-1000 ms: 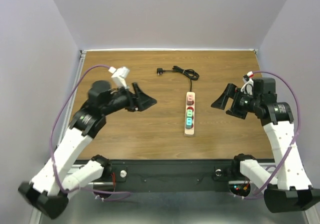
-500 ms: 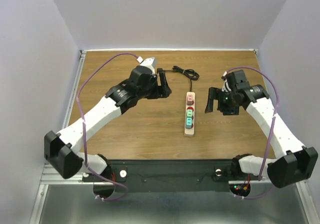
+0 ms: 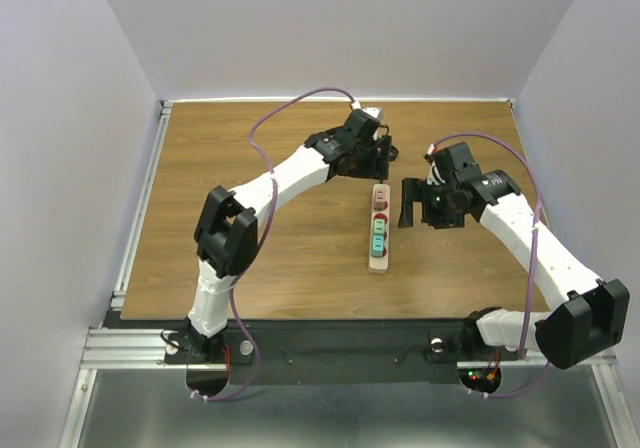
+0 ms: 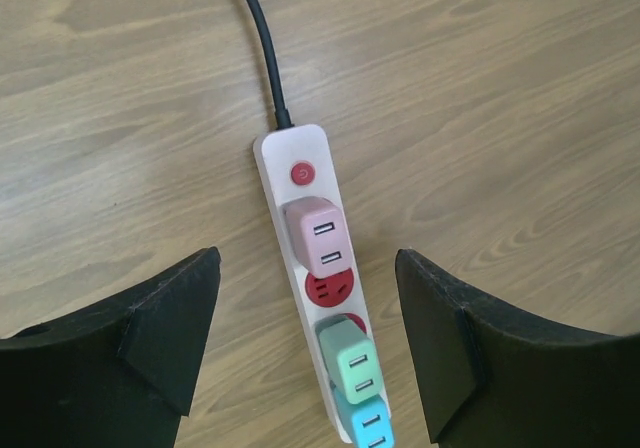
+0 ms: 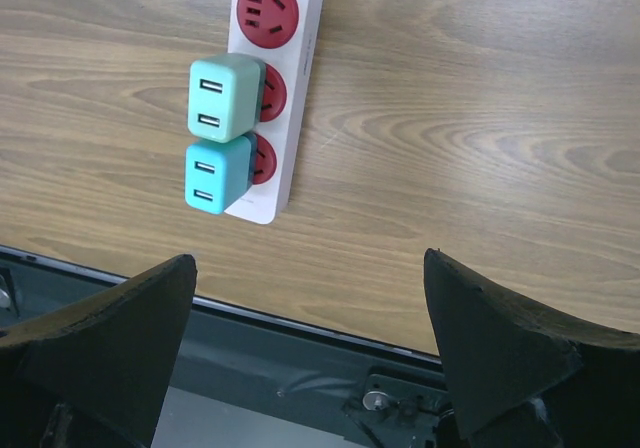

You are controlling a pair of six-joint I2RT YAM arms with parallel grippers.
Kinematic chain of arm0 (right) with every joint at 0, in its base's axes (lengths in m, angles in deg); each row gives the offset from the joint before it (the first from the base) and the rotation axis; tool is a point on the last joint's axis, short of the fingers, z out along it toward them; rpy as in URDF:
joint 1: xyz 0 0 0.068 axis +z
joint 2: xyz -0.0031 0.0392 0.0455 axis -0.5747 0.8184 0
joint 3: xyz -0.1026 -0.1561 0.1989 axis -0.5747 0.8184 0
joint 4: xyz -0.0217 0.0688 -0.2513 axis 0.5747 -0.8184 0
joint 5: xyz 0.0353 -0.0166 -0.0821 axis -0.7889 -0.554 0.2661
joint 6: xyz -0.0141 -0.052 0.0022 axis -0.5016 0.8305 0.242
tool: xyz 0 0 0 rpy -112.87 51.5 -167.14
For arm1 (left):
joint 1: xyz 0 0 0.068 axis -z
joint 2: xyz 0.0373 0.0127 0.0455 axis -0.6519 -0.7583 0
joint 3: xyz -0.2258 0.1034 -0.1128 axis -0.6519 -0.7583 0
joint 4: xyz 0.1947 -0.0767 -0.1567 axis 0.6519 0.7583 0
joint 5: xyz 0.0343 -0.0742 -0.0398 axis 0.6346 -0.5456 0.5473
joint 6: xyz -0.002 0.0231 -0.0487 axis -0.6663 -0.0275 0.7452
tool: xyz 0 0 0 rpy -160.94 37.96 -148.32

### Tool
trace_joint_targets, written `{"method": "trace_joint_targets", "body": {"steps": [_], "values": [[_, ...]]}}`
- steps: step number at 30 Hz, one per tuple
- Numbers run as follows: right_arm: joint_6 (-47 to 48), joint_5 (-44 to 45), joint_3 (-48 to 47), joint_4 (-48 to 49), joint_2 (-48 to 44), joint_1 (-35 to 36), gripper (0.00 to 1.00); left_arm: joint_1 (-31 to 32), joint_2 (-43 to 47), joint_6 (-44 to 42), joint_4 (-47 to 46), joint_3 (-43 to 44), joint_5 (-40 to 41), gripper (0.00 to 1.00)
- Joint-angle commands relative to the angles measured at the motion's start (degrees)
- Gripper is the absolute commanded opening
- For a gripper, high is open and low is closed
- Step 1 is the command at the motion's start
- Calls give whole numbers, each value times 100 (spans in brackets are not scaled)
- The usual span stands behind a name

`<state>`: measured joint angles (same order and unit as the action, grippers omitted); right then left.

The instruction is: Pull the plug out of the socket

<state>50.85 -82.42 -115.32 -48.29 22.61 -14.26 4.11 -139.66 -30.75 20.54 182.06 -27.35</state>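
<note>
Socket (image 3: 380,230) lay lengthwise mid-table (image 3: 200,178), cord (image 4: 265,48) at its far end | I counted pink plug (image 4: 318,236), green plug (image 4: 350,360) and blue plug (image 5: 218,173) seated, one red outlet (image 4: 328,290) bare | left gripper (image 4: 305,268) wide open above the socket's far end, holding nothing | right gripper (image 3: 408,201) wide open just right of the socket, empty

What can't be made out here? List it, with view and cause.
- Left wrist view: blue plug cut off by the bottom edge.
- Right wrist view: far end of the socket cut off by the top edge.
- Top view: cord mostly hidden under the left arm.
</note>
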Motion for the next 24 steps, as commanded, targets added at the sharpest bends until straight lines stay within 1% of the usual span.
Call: {"method": "trace_joint_targets", "body": {"steps": [1, 5, 6, 7, 8, 11, 16, 20, 24], "values": [[-59, 204, 17, 166, -56, 107, 100, 108, -94, -369, 513, 614, -315, 81], [-488, 476, -18, 34, -73, 142, 100, 117, -86, -589, 828, 501, -237, 81], [-586, 572, -1, -1, -108, 142, 100, 126, 45, -615, 804, 300, -280, 81], [-656, 651, 26, 7, -187, 159, 100, 152, 142, -659, 734, 133, -289, 81], [-761, 844, 78, 25, -240, 185, 100, 170, 325, -651, 472, -252, -315, 82], [-876, 1003, 175, -2, -284, 238, 100, 214, 380, -624, 162, -571, -491, 82], [-947, 1118, 184, 33, -284, 361, 100, 372, 64, -607, 83, -388, -456, 82], [-781, 1039, 131, 95, -223, 388, 100, 389, -234, -528, -75, -168, -517, 82], [-605, 873, 140, 209, -205, 396, 100, 442, -761, -562, 73, 402, -702, 82]]}}
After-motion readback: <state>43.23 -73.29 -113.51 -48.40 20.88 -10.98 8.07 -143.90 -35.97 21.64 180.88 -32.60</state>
